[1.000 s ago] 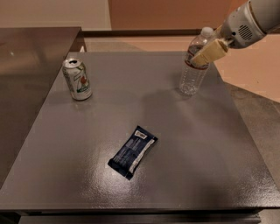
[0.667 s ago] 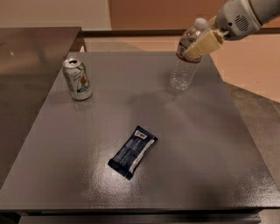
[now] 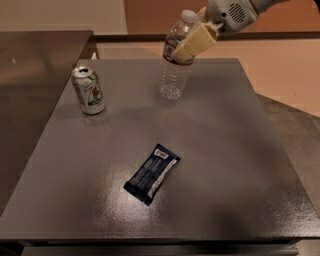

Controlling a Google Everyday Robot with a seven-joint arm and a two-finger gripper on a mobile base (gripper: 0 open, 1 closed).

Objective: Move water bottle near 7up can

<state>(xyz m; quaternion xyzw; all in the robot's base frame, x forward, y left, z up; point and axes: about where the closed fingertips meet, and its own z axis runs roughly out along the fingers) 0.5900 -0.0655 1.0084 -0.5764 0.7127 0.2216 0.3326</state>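
The claw (image 3: 194, 43), reaching in from the far right, is clenched on the upper part of the water bottle (image 3: 173, 80), which tilts over the far middle of the worktop (image 3: 225, 150) — the carry step, by the look of it. The 7up can (image 3: 88, 91) stands well apart at far left — the next move calls for leftward travel and an upright set-down near it.

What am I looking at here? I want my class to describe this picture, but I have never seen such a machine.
There is only one camera view, looking down on a dark grey table. At the top right a robot arm reaches in. Its claw is shut on a clear water bottle, gripping it near the top and holding it tilted. A 7up can stands upright at the left, well apart from the bottle. A dark blue snack wrapper lies flat nearer the camera.
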